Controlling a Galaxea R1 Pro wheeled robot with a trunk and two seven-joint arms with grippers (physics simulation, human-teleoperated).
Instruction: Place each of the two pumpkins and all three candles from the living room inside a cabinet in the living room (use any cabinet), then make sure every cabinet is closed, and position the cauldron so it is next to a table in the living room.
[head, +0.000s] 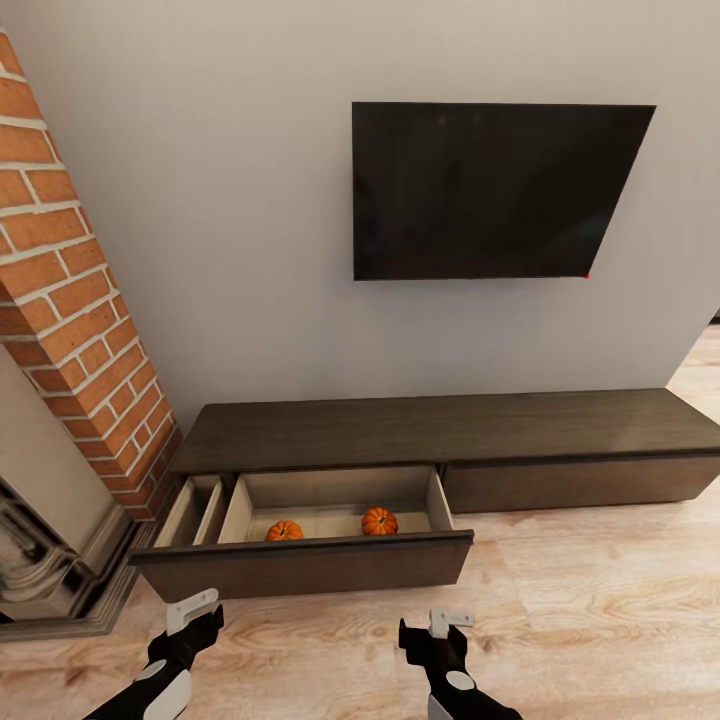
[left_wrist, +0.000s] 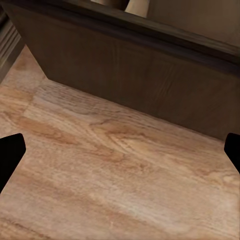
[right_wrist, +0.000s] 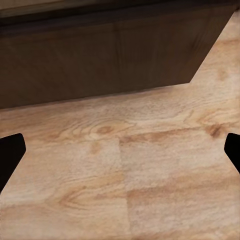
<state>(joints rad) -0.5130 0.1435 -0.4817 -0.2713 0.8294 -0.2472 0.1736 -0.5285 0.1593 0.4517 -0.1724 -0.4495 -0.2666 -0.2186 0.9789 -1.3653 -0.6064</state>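
The long dark-brown cabinet (head: 450, 425) stands against the wall with its left drawer (head: 300, 565) pulled open. Two orange pumpkins (head: 284, 531) (head: 379, 521) sit apart on the drawer's beige floor. My left gripper (head: 193, 617) and right gripper (head: 432, 632) hover low over the floor just in front of the drawer front, both open and empty. In the left wrist view the drawer front (left_wrist: 130, 75) lies ahead of the spread fingers (left_wrist: 10, 155). The right wrist view has the same dark panel (right_wrist: 100, 60) beyond its fingers (right_wrist: 10, 152). The candles and the cauldron are out of view.
A brick chimney column (head: 70, 300) and a stone fireplace surround (head: 40, 560) stand close on the left. A black TV (head: 490, 190) hangs on the wall above the cabinet. The cabinet's right drawer front (head: 580, 480) is flush. Light wood floor (head: 600, 620) stretches to the right.
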